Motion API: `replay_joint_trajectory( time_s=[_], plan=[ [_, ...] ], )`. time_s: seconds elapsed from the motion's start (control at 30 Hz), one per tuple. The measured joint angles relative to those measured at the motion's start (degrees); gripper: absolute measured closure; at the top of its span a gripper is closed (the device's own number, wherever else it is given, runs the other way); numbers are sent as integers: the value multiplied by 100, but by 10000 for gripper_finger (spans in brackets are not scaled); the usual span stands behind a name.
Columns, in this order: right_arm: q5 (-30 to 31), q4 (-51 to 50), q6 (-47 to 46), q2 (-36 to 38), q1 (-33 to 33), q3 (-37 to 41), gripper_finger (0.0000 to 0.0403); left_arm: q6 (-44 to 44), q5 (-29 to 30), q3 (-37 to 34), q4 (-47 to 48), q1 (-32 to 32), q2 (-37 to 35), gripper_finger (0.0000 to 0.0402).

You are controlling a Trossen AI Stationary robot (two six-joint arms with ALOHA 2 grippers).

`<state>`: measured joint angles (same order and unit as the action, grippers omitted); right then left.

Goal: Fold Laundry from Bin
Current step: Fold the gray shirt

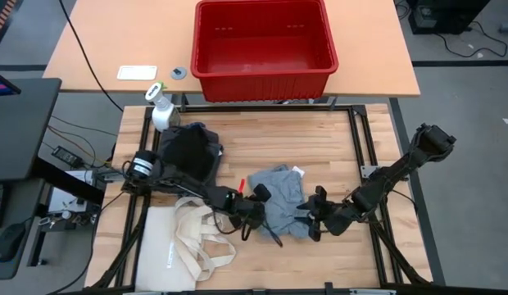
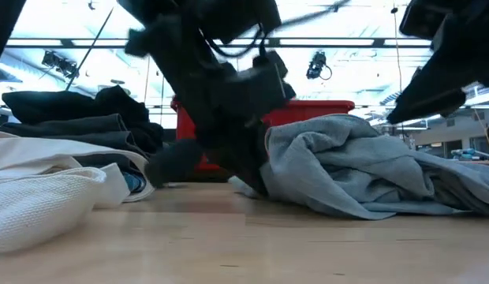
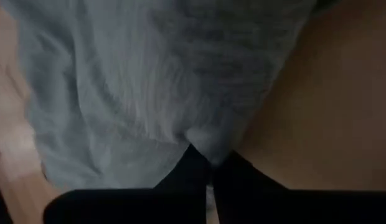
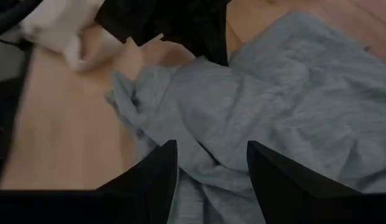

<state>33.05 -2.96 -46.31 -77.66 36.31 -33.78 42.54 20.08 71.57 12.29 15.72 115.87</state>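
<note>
the light grey garment (image 1: 280, 197) lies crumpled on the wooden table (image 1: 336, 147), around the middle from front to back and roughly midway between the two arms. the left gripper (image 1: 256, 215) is down at the garment's left edge; in the left wrist view its dark fingers (image 3: 233, 171) are pressed together with a small fold of the grey cloth (image 3: 155, 81) pinched at their tips, so the claw is clamped on that garment. the low view shows the same arm reaching to the table surface at the cloth's (image 2: 347, 162) edge.

the right gripper (image 1: 314, 220) sits at the garment's right side. in the right wrist view its two fingers (image 4: 152, 180) stand apart with grey cloth (image 4: 261, 106) showing between and beyond them; the claw is spread and nothing is gripped in it.

a pile of dark garments (image 1: 191, 152) rests on the table left of centre, well apart from the grey piece. a cream tote bag (image 1: 184, 238) with long handles lies at the front left corner, just beside the left arm. a white spray bottle (image 1: 161, 108) stands at the table's back left corner.

the red bin (image 1: 262, 45) stands on a separate tabletop behind the work table, with no clothing visible inside it.
</note>
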Motion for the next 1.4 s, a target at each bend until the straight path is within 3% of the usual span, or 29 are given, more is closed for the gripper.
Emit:
replay_joint_trajectory(
  time_s=[0.33,0.5,0.63,0.73,0.87,1.0,1.27,1.4],
  plan=[
    [242,519,300,12,550,-2,202,-927,181,4,486,287,-1054,397],
    [1046,1890,1738,-713,768,-114,202,-1481,-61,2,614,149,-1011,397],
    [1454,1892,2536,-1365,825,-593,202,-1800,-362,0,779,52,-907,390],
    [1492,1823,2723,-1845,821,-854,202,-1818,-372,0,989,74,-909,385],
    [1465,1809,2304,-2333,789,-938,202,-1738,-342,0,1068,226,-907,376],
    [1362,1596,1615,-2449,674,-920,202,-1333,-77,0,1172,522,-907,322],
    [1133,1273,784,-2433,398,-905,202,-989,1022,0,1245,1077,-908,155],
    [873,1258,681,-2433,248,-903,202,-1128,1142,6,1162,1286,-840,114]
  ],
)
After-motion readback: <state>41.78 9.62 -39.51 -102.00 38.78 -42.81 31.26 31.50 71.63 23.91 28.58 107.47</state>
